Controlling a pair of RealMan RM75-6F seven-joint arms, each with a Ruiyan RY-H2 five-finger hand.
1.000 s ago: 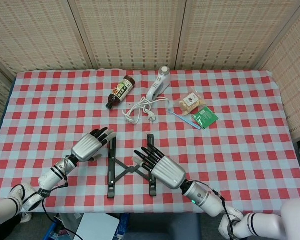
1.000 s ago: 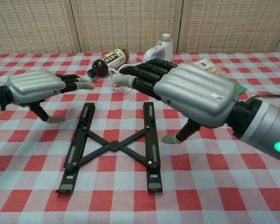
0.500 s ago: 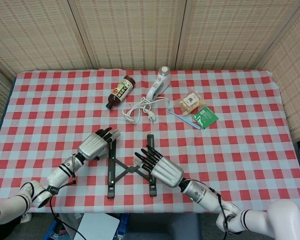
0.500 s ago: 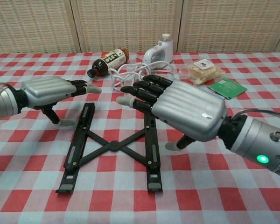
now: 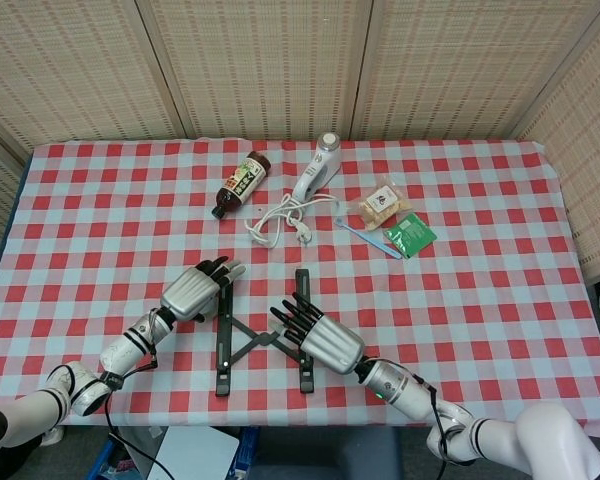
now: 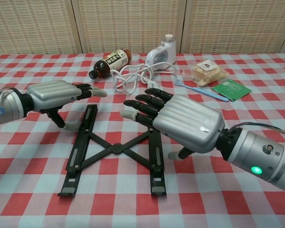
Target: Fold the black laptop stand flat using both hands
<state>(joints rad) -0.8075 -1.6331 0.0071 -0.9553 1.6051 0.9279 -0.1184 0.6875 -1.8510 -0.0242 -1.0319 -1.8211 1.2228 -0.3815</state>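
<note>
Both hands (image 6: 57,95) (image 6: 180,121) open over laptop stand (image 6: 115,148)

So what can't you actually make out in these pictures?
- Right hand, both views: it covers the right rail of the laptop stand, so contact is unclear.
- Left hand: thumb touching the left rail, cannot tell.
- Bottle label: too small to read.

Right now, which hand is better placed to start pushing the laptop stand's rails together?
The left hand, slightly: it sits low beside the left rail of the black laptop stand, thumb down by it. The right hand hovers above the right rail, fingers spread. Neither grips the stand yet.
</note>
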